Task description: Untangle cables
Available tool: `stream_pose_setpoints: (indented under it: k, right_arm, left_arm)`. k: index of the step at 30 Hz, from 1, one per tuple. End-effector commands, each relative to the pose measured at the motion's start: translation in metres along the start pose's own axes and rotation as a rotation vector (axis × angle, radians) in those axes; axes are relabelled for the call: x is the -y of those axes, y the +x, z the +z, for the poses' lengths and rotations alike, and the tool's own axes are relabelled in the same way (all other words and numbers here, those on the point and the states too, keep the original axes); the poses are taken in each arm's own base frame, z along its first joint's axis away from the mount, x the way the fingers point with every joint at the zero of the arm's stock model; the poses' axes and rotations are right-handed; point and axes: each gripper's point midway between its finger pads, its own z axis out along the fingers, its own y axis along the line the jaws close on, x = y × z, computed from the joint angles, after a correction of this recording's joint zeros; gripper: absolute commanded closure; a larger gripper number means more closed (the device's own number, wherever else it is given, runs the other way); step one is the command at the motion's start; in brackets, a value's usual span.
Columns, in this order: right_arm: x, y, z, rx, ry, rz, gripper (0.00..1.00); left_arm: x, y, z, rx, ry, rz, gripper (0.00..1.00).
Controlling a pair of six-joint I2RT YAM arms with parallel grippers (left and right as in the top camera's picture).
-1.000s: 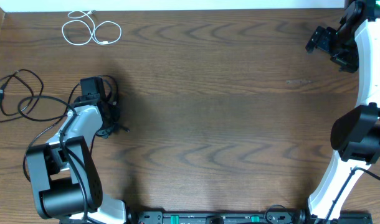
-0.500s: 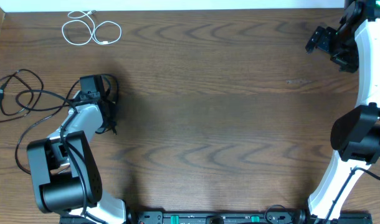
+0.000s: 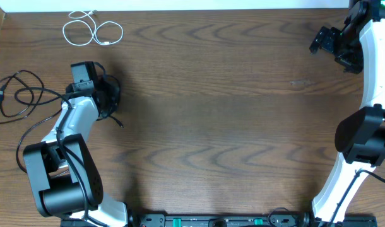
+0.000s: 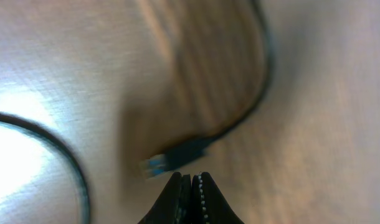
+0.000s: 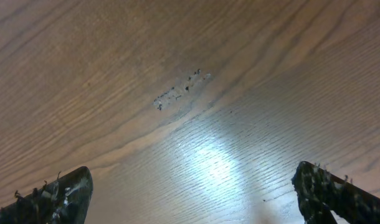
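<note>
Black fingers of the left tool (image 4: pixel 191 182) are pressed together, tip against tip, and nothing shows between them. Just beyond the tips lies the small end plug (image 4: pixel 175 159) of a thin black floppy cord (image 4: pixel 255 106), its metal end glinting bluish. The wrist view is too blurred to tell whether the tips touch it. From the plug the cord runs away from the tool and bends round in an arc on the brown wood-grain tabletop (image 4: pixel 339 124). A second thin black cord (image 4: pixel 65 152) curves past at the left of the wrist view, apart from the plug.

From overhead, a loose tangle of black cords (image 3: pixel 19 101) sprawls on the outer side of the left tool, towards the tabletop's left edge, with strands leading in towards the arm. A thin white cord coiled in two loops (image 3: pixel 91 30) lies well apart beyond the left tool, near the far edge and separate from the black ones.

The right tool (image 5: pixel 193 193) hangs near the far right corner, well apart from every cord. Its fingers are spread wide over wood that carries a small scuff mark (image 5: pixel 177 93).
</note>
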Motion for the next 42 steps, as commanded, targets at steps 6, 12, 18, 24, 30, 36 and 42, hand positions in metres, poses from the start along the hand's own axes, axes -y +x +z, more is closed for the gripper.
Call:
stream_pose_setpoints:
  k: [6,12,18,24,30,36,42]
  right_arm:
    - [0.001,0.000,0.004,-0.009,0.006,-0.008,0.01]
    - [0.001,0.000,0.004,-0.009,0.006,-0.008,0.01]
    - [0.001,0.000,0.004,-0.009,0.006,-0.008,0.01]
    - [0.001,0.000,0.004,-0.009,0.006,-0.008,0.01]
    - [0.001,0.000,0.004,-0.009,0.006,-0.008,0.01]
    - [0.001,0.000,0.004,-0.009,0.006,-0.008,0.01]
    - [0.001,0.000,0.004,-0.009,0.006,-0.008,0.01]
  left_arm:
    - [0.006,-0.030,-0.017,0.034,0.061,-0.070,0.86]
    - [-0.050,-0.078,-0.052,0.090,-0.017,-0.243,0.69]
    - [-0.124,-0.103,-0.101,0.138,-0.109,-0.451,0.93]
    - [-0.182,-0.064,-0.125,0.026,-0.300,-0.647,0.93]
    - [-0.241,-0.020,-0.140,0.082,-0.626,-0.946,0.92]
    - [-0.260,-0.012,-0.137,0.119,-0.700,-0.925,0.93]
    - [-0.271,-0.002,-0.122,0.133,-0.706,-0.919,0.92]
